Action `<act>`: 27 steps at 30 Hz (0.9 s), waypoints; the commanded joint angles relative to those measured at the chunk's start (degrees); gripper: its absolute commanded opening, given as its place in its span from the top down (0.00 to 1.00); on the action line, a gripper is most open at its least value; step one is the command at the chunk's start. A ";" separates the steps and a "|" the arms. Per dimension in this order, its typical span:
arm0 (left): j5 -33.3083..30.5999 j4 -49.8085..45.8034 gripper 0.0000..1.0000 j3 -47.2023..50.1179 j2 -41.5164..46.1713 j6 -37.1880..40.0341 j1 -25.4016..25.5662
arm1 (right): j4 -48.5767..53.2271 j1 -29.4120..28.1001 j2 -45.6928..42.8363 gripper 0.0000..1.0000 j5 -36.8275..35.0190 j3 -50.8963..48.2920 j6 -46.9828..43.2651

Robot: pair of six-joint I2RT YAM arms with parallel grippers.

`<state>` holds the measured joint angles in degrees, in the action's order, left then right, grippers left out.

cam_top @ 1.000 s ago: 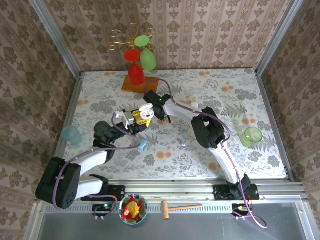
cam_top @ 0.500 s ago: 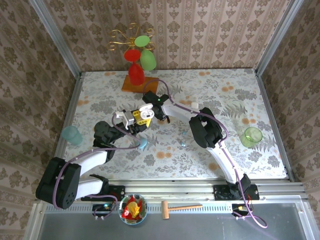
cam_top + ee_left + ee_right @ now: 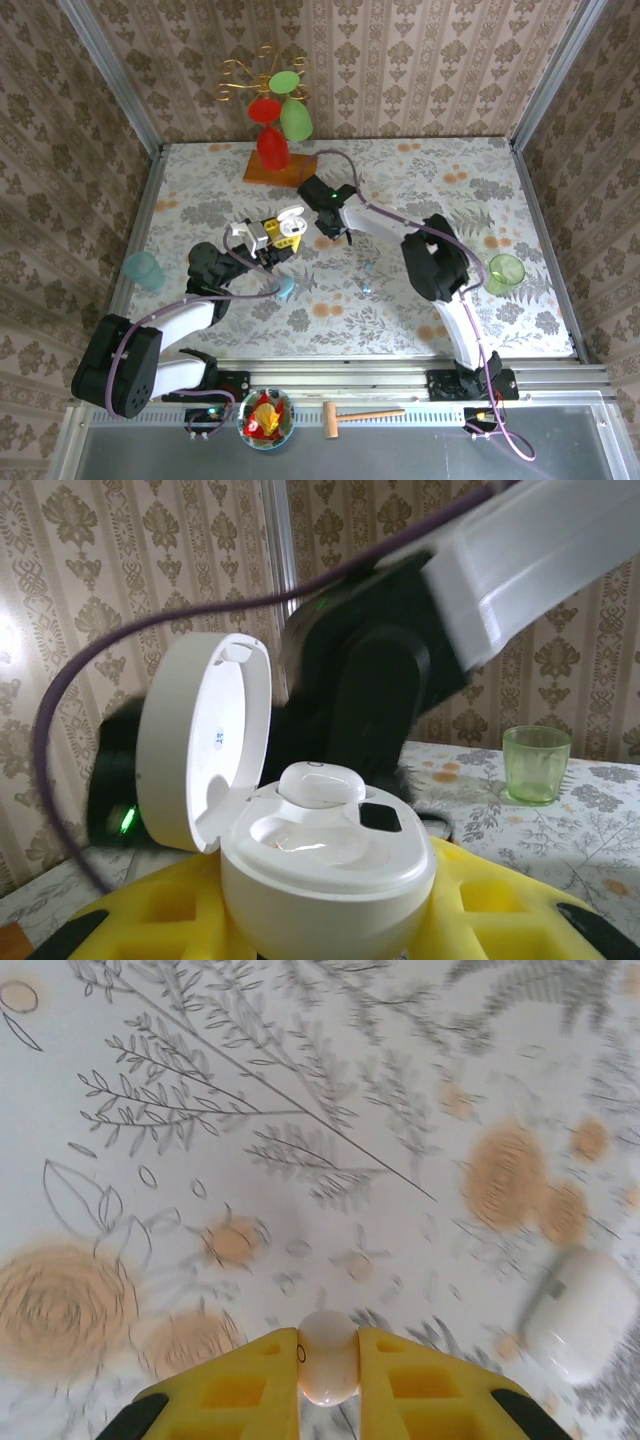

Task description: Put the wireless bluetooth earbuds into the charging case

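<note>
At the bottom centre of my right wrist view, my right tool (image 3: 328, 1365) is pinched shut on a small white rounded earbud (image 3: 328, 1352), with a yellow finger (image 3: 245, 1385) pressing on each side of it. Beyond it spreads the floral-patterned counter (image 3: 250, 1110). Toward the right edge a closed white pebble-shaped case (image 3: 582, 1310) lies on it, well apart from the earbud.

At the bottom centre of my left wrist view, my left tool (image 3: 325, 915) is closed on the lower half of a round white plastic charging case (image 3: 330, 875). Its lid (image 3: 200, 745) stands open at the left. A second white earbud (image 3: 320, 783) sits in the case's top, toward the back. Behind the case is the black wrist of my right arm (image 3: 350, 680). Farther off, at the right, a green translucent cup (image 3: 535, 763) stands upright on the counter.

From above, a pale blue rounded piece (image 3: 286, 287) lies on the counter just below the held case. The two tools are left of centre, near each other but apart. At the top stands an orange-based rack of red and green glasses (image 3: 275, 125).
</note>
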<state>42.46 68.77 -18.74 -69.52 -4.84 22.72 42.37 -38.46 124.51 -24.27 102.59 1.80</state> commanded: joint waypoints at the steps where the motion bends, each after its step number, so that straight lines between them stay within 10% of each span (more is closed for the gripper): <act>1: -1.70 2.65 0.75 0.03 -0.09 0.97 -0.42 | -3.50 1.47 -9.46 0.83 3.29 -6.21 5.57; 14: -5.18 4.00 0.76 -0.07 -2.05 3.85 -0.27 | -20.13 2.77 -43.83 0.83 23.60 -30.78 17.49; 27: -5.19 4.00 0.75 -1.14 -3.89 5.19 0.13 | -31.42 -3.19 -42.85 0.82 42.97 -26.66 23.49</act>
<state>37.34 69.97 -18.79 -73.36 -1.17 22.79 15.31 -40.38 79.11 13.32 72.95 23.20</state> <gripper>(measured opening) 0.350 0.179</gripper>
